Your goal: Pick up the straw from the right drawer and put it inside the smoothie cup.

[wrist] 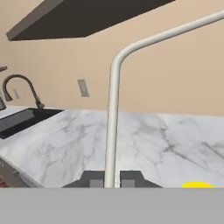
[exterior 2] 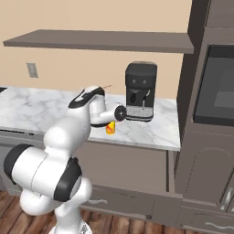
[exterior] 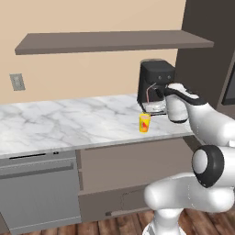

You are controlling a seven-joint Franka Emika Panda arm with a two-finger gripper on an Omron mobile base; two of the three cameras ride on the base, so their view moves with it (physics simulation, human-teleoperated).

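My gripper is shut on the straw. The thin pale-pink stick rises from between the fingertips and bends off to the right at its top. In the left base view the gripper hovers in front of the coffee machine, above and a little right of the smoothie cup, and the straw shows as a fine line beside it. The yellow-orange cup stands upright near the counter's front edge. Its rim peeks in at the lower right of the hand view, and my forearm half hides the cup. Below the counter is the right drawer with its plain taupe front.
A black coffee machine stands just behind the cup. A long shelf hangs above the marble counter. A sink with a curved faucet lies far along the counter. The dishwasher front is at lower left, and a tall oven cabinet at right.
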